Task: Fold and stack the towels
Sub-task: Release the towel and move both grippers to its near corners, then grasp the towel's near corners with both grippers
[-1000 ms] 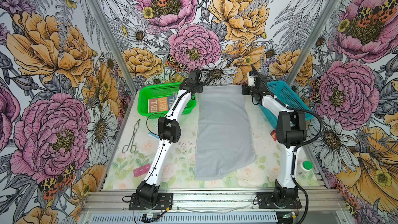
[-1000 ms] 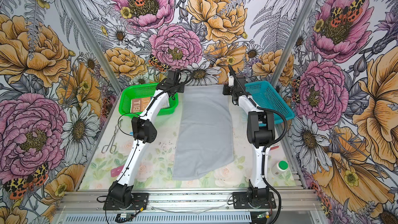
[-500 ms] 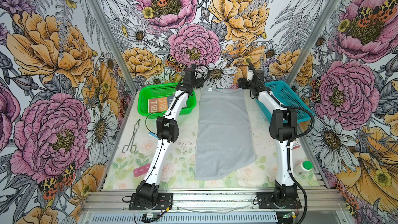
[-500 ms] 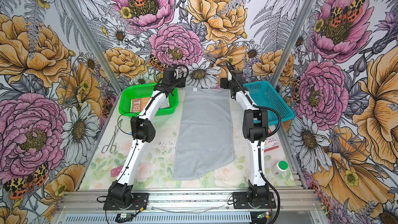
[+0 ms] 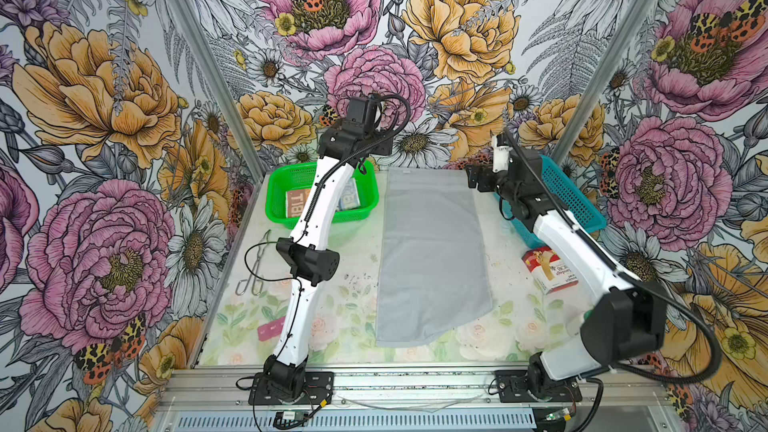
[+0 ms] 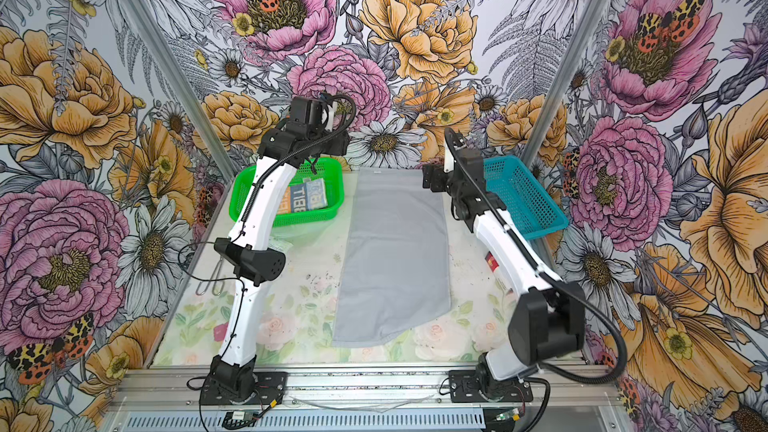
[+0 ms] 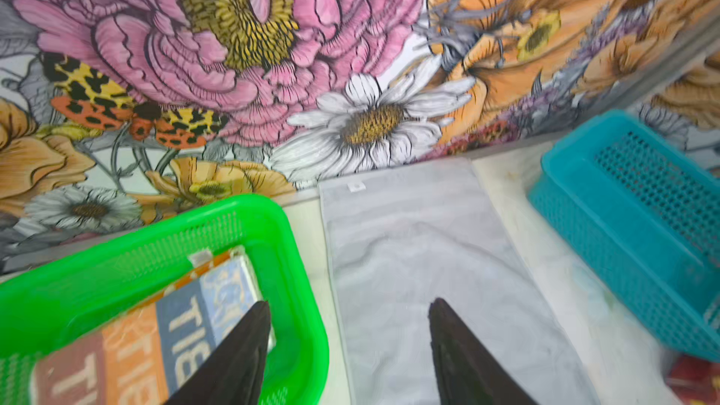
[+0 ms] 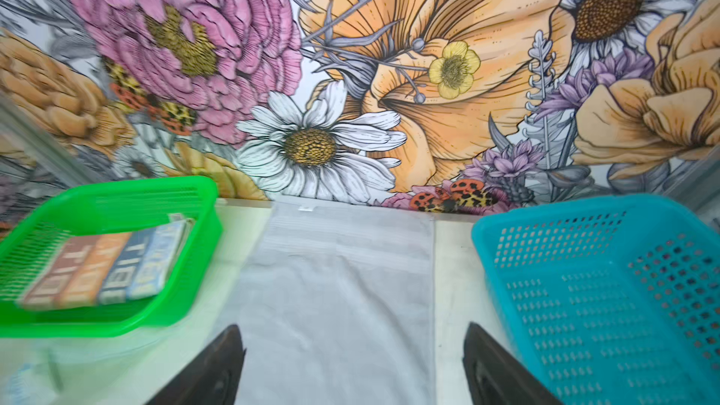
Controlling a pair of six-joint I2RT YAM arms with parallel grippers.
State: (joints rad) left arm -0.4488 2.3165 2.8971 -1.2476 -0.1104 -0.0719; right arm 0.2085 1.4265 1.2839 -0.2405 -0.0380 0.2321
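Floral-walled booth, pale printed surface (image 5: 357, 284): plain light-grey towel (image 5: 432, 251) lies flat mid-surface. Left gripper (image 7: 349, 302) & right gripper (image 8: 352, 326) hover near its far end, both agape, empty (lettered panel towel (image 5: 296, 205) sits in green mesh basket (image 5: 272, 197)). Fold step now, I'd say; next: pinch near corners, carry to far hem.

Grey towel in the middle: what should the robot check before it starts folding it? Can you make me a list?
1. The left gripper is open and empty: ok.
2. The right gripper is open and empty: ok.
3. The grey towel lies flat on the table with nothing on top: ok.
4. Its near edge is straight: not ok. It slants, and the corner on the right arm's side is cut short.
5. The red-white carton is out of the way: ok, it lies apart, beside the towel.
6. The lettered towel is folded inside the green basket: ok.
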